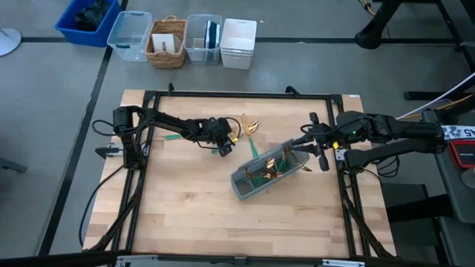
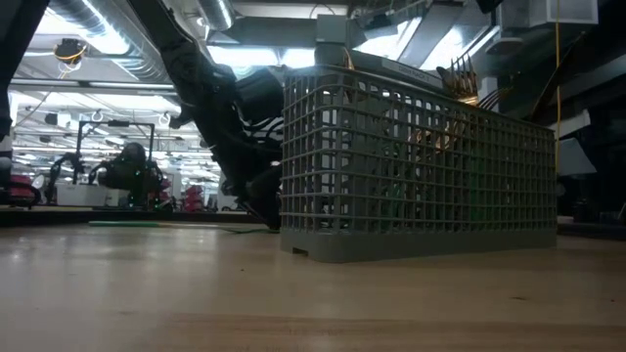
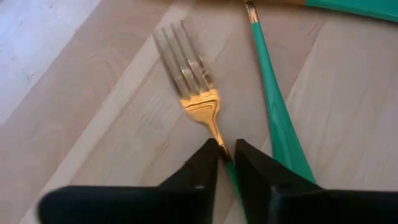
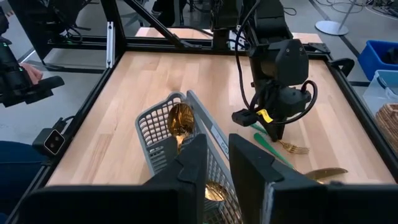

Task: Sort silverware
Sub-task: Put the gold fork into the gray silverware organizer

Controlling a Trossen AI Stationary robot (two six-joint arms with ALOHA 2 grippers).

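On the wooden worktop (image 1: 193, 200) a grey caddy (image 1: 249, 187) is placed at an angle, near the middle. Several pieces of silverware are already standing inside it, gold heads up; a gold spoon (image 4: 180, 119) is seen in one compartment. A few more pieces (image 1: 249, 124) are lying loose on the worktop just beyond the caddy.

The left gripper (image 3: 226, 163) is lowered to the worktop beside these loose pieces. Its fingers (image 3: 202, 165) are brought close around the neck of a fork (image 3: 189, 74), where the gold part meets the green handle; the fork is lying flat, tines pointing away from the fingers. A second green handle (image 3: 273, 106) is lying just beside it.

The right gripper (image 4: 214, 165) is held well above the end of the caddy. Its fingers are a little apart, and the caddy's wall is seen below them.
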